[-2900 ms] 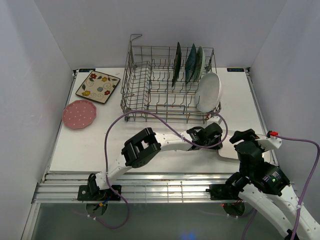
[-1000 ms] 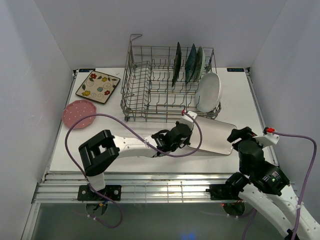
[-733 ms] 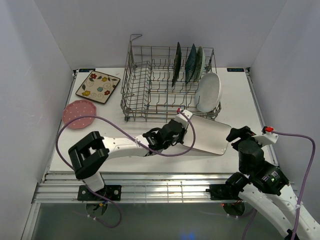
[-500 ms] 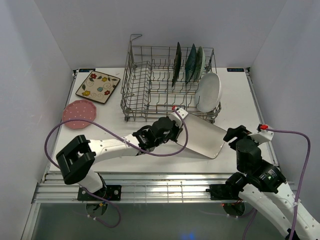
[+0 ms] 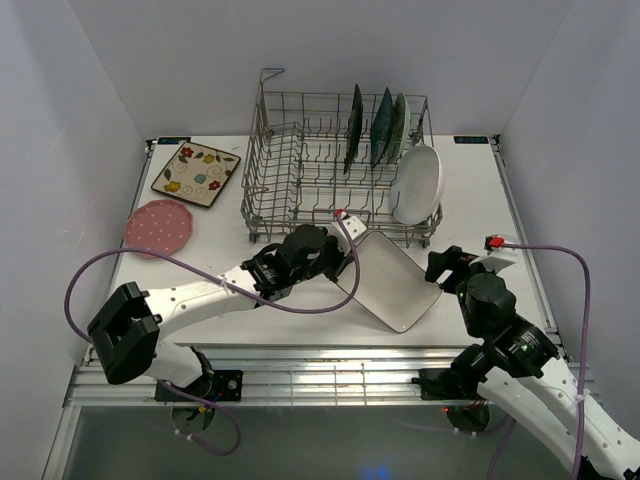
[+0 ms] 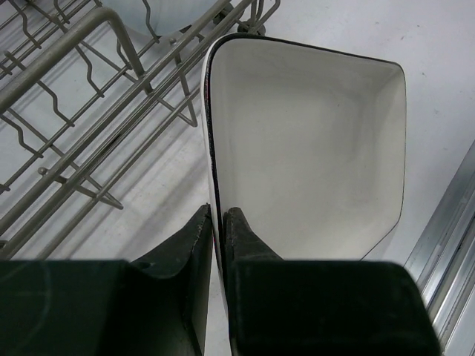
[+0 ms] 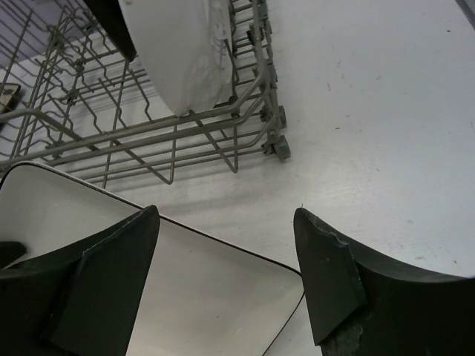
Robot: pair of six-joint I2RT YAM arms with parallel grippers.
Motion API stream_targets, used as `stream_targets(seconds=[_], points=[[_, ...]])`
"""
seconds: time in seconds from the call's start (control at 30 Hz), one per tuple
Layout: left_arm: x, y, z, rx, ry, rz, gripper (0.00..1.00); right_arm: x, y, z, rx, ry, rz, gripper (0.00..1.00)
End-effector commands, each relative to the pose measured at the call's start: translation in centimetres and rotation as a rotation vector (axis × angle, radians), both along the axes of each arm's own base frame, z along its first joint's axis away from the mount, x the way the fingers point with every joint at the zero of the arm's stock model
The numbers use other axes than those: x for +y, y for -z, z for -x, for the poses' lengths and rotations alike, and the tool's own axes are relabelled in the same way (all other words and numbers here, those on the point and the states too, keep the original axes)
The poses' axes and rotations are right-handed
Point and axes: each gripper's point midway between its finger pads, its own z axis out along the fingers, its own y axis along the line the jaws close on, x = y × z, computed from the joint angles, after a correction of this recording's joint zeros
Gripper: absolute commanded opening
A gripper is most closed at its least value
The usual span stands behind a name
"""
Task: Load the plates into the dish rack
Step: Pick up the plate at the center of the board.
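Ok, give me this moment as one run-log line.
left gripper: shut on rectangular plate, tilted near rack | right gripper: open, by plate | racked: four dishes | table: floral plate, pink plate

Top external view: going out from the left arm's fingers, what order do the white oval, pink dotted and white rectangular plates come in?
1. White rectangular plate, gripped in the left fingers.
2. White oval plate, rack's right end.
3. Pink dotted plate, far left.

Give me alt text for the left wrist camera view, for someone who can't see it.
The left gripper is shut on the near rim of a white rectangular plate with a dark edge. The grey wire dish rack fills the upper left, on a white table.
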Motion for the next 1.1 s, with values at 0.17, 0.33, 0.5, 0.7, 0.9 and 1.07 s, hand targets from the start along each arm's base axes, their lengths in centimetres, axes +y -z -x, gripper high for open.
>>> stream_targets(seconds=[0.17,0.33,0.5,0.7,0.9,1.07], points=[[1.5,-4.5,-1.0,-0.144,0.131,0.03,0.0,4.3,-1.4,-1.1,-0.076,-0.216,0.05,0.8],[2.3,-4.9,-1.1,-0.174,0.217,0.03,0.0,6.2,-1.1,-1.5,-0.076,-0.307,0.083,0.81],[2.7,-6.0,-1.3,-0.235,0.3,-0.01,0.0,7.9,-1.4,-1.5,-0.095,-0.397,0.095,0.81],[2.9,-7.0,-0.9,-0.251,0.41,-0.04,0.0,9.5,-1.0,-1.7,-0.086,-0.475,0.117,0.81],[3.4,-7.1,-1.1,-0.264,0.461,-0.052,0.0,11.3,-0.3,-1.6,-0.079,-0.563,0.129,0.81],[3.6,-7.2,-2.2,-0.297,0.44,-0.069,0.0,13.0,-0.4,-1.1,-0.09,-0.66,0.123,0.8]])
